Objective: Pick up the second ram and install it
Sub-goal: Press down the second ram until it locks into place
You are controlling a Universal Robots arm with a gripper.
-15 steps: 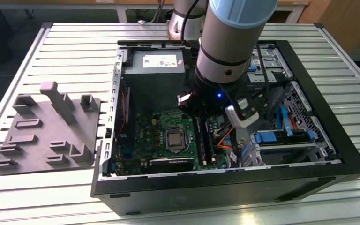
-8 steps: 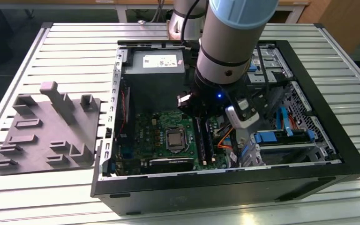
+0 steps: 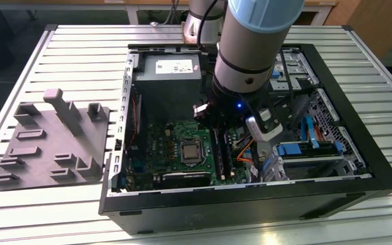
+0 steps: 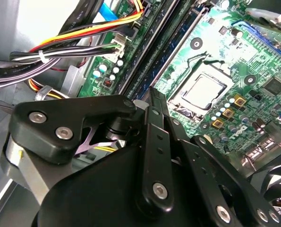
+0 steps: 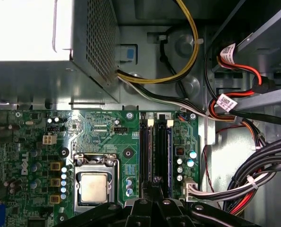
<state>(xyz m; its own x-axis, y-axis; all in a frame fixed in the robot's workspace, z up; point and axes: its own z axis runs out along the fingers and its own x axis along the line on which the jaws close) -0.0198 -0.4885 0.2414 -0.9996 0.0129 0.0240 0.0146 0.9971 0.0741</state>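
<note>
Inside the open computer case (image 3: 359,168), my gripper (image 5: 155,181) hangs low over the two black memory slots (image 5: 158,146) on the green motherboard (image 5: 102,132). In both wrist views its fingers are pressed together, and nothing shows between them. In the second wrist view the gripper (image 4: 152,93) points down at the slots. A dark blue-green strip, the second ram (image 4: 174,46), lies along one slot there. I cannot tell whether it is fully seated. In the exterior view the arm (image 3: 250,56) hides the fingertips, and the slots (image 3: 222,153) run just below the wrist.
The processor socket (image 5: 95,185) lies beside the slots. The grey power supply (image 3: 169,66) fills the case's far corner. Cable bundles (image 5: 244,179) crowd the side away from the socket. A grey moulded tray (image 3: 53,148) rests on the slatted table at the exterior view's left.
</note>
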